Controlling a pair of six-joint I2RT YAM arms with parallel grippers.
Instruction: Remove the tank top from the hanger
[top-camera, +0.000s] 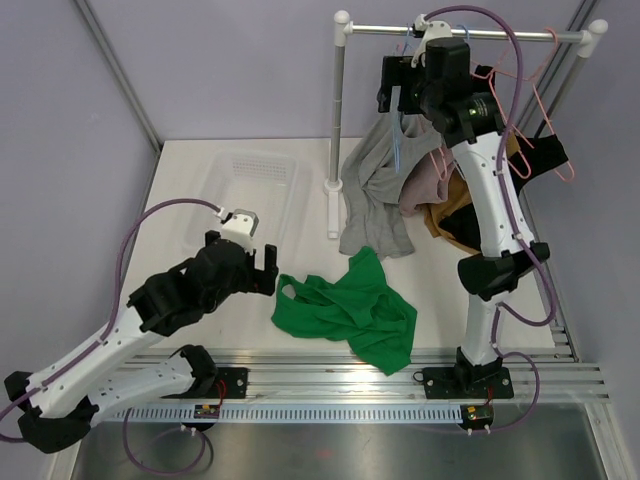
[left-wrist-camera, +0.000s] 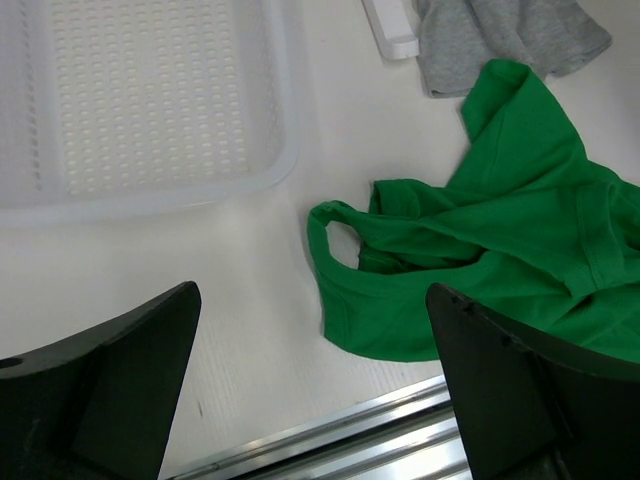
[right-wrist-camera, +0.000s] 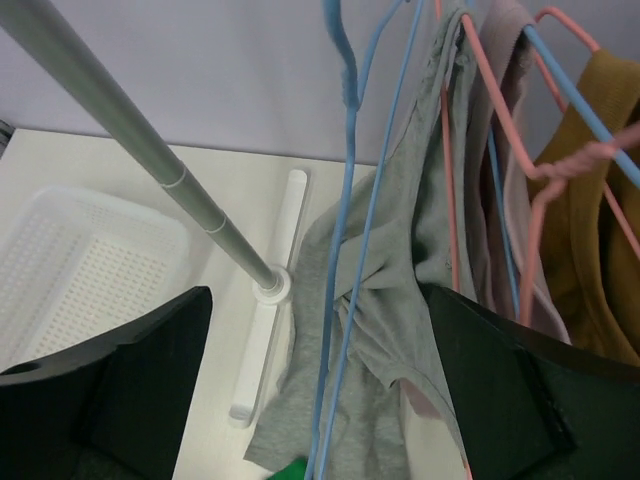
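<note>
the grey tank top (right-wrist-camera: 400, 300) hangs on a pink hanger (right-wrist-camera: 345, 200) from the rail (top-camera: 470, 32), directly ahead of the right gripper (top-camera: 395, 90), whose fingers are spread wide with nothing between them. that arm stands stretched up to rail height. three more garments, mauve, mustard and black, hang beyond its right finger, some on pink hangers. one green top (top-camera: 350, 310) lies crumpled on the table (top-camera: 180, 190), ahead and right of the left gripper (top-camera: 262, 268), released and held low, one white basket (top-camera: 255, 180) ahead-left.
</note>
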